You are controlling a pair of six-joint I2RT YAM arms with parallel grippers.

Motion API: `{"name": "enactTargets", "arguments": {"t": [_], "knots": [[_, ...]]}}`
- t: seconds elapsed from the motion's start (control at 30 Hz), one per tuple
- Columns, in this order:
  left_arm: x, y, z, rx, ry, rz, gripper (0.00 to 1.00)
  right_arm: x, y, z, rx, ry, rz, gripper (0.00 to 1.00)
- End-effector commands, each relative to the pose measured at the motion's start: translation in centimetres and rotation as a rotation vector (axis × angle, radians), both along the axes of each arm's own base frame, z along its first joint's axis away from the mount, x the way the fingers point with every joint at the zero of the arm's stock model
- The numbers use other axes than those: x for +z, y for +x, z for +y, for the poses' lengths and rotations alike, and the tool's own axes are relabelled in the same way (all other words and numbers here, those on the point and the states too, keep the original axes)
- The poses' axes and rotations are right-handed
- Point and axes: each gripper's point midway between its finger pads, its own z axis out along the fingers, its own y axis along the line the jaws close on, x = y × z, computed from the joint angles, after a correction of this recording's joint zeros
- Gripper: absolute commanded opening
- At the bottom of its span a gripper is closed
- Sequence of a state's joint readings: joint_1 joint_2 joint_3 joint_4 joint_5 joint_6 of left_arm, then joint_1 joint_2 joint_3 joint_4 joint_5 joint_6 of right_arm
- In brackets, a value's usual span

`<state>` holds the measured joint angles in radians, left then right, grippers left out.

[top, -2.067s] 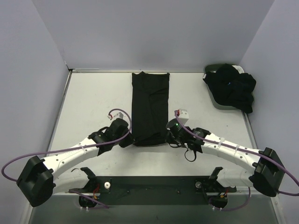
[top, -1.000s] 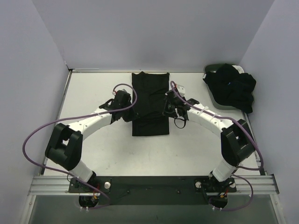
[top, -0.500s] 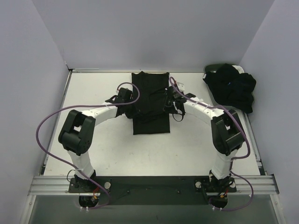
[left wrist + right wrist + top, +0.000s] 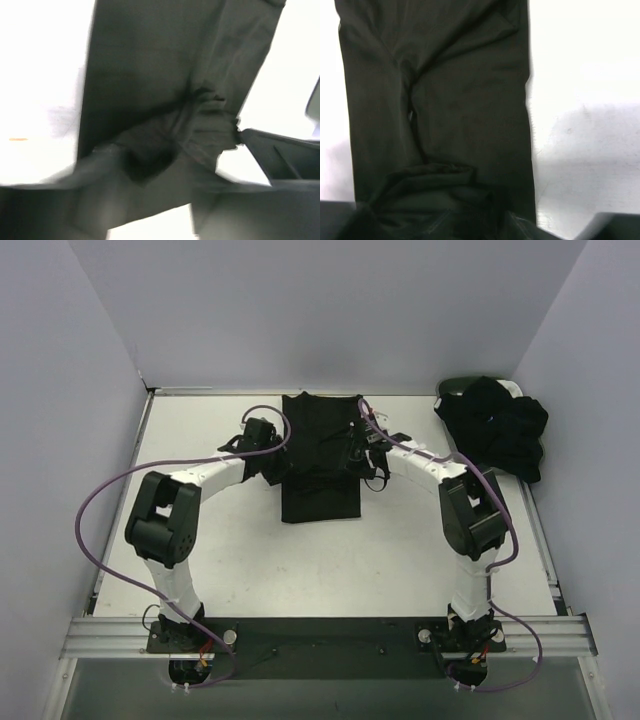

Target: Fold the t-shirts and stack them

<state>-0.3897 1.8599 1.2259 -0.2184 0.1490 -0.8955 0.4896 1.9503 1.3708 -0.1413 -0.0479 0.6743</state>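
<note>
One black t-shirt lies as a long folded strip in the middle of the table, its near part doubled back over itself. My left gripper is at the strip's left edge and my right gripper at its right edge, both about halfway along it. In the left wrist view a bunched fold of the black cloth rises just ahead of the jaws, blurred. The right wrist view shows a rumpled fold lying against the jaws. Dark cloth hides both pairs of fingertips, so whether either gripper still holds the fold is unclear.
A pile of black t-shirts spills over a dark oval basket at the far right corner. Grey walls close the table on the left, far and right sides. Purple cables loop off both arms.
Both grippers have travelled from near the front edge toward the far end, drawing the shirt's near hem over the rest. The visible strip is shorter now.
</note>
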Motion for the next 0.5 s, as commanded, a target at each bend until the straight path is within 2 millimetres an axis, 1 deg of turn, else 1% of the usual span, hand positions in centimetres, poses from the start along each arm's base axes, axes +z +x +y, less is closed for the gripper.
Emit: {"name": "enactTargets", "arguments": {"t": [0.0, 0.03, 0.07, 0.1, 0.13, 0.2, 0.23, 0.27, 0.3, 0.33, 0.37, 0.4, 0.43, 0.47], "knots": [[1.2, 2.4, 0.4, 0.024, 0.012, -0.068, 0.86, 1.3, 2.0, -0.9, -0.017, -0.034, -0.047, 0.64], [1.4, 2.8, 0.5, 0.03, 0.023, -0.078, 0.92, 1.6, 2.2, -0.8, -0.014, -0.034, -0.057, 0.72], [1.3, 3.0, 0.6, 0.033, 0.028, -0.078, 0.92, 2.0, 2.6, -1.1, -0.029, -0.048, -0.076, 0.79], [1.6, 3.3, 0.7, 0.035, 0.029, -0.086, 0.92, 2.3, 2.8, -1.3, -0.025, -0.057, -0.086, 0.93], [2.1, 3.5, 0.6, 0.032, 0.033, -0.096, 0.92, 3.0, 3.0, -1.3, -0.026, -0.058, -0.106, 0.98], [3.6, 3.8, 0.7, 0.036, 0.026, -0.13, 0.93, 3.9, 3.2, -1.4, -0.025, -0.062, -0.132, 1.0], [4.3, 3.7, 0.7, 0.031, 0.025, -0.147, 0.93, 4.9, 3.1, -1.4, -0.023, -0.059, -0.154, 1.0], [5.7, 3.3, 0.6, 0.026, 0.013, -0.174, 0.93, 5.1, 2.8, -1.5, -0.02, -0.064, -0.158, 1.0], [6.3, 2.8, 0.2, 0.016, 0.009, -0.185, 0.93, 5.5, 2.5, -1.4, -0.014, -0.062, -0.164, 1.0], [6.7, 2.4, 0.2, 0.017, 0.011, -0.188, 0.94, 6.4, 1.9, -0.9, -0.001, -0.053, -0.18, 1.0], [7.3, 1.3, 0.2, 0.01, 0.003, -0.195, 0.94, 6.5, 1.4, -0.7, 0.006, -0.057, -0.177, 1.0], [7.6, 0.8, 0.2, 0.008, -0.003, -0.201, 0.94, 6.1, 0.5, -0.8, 0.013, -0.074, -0.162, 1.0], [7.9, 0.0, -0.4, 0.002, -0.014, -0.205, 0.94, 6.7, 0.0, -0.6, 0.017, -0.073, -0.171, 1.0], [8.8, -0.7, -0.3, 0.002, -0.026, -0.222, 0.94, 6.5, -0.8, -0.1, 0.033, -0.073, -0.165, 1.0]]}}
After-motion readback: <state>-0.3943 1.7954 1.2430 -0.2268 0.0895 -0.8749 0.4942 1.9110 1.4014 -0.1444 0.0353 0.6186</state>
